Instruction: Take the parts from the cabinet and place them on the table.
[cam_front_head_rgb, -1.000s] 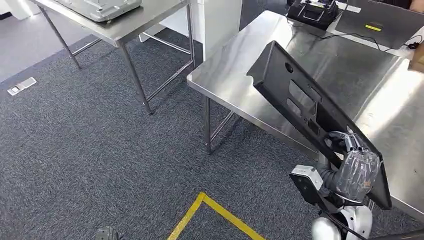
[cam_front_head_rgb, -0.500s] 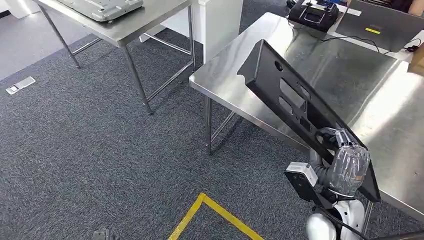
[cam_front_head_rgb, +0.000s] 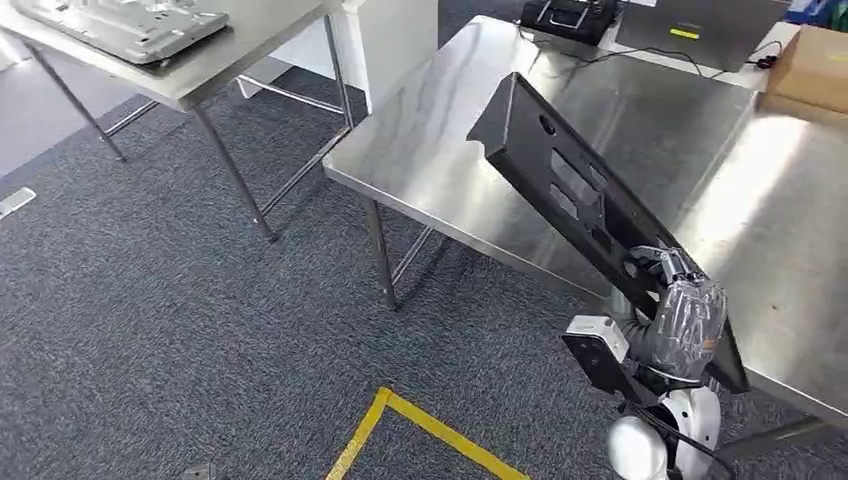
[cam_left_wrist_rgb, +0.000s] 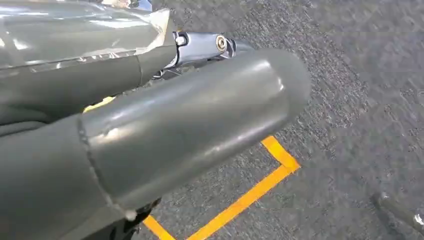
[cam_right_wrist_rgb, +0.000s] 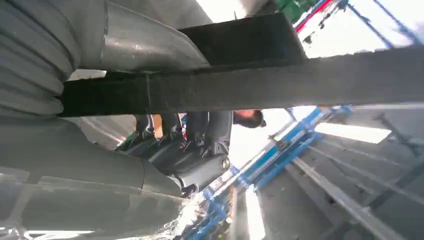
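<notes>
Now right hand (cam_front_head_rgb: 678, 322) is gripping the black panel (cam_front_head_rgb: 570, 185) low, its long axis tilting up over the table (cam_front_head_rgb: 440, 160); left hand (cam_left_wrist_rgb: 150, 130) state unclear.

Long black panel (cam_front_head_rgb: 585, 195) w/ cutouts, tilted above steel table (cam_front_head_rgb: 440, 150).

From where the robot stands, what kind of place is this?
Probably a workshop or test lab: bare steel tables, grey carpet with yellow floor tape, and a black panel part held in the right hand.
</notes>
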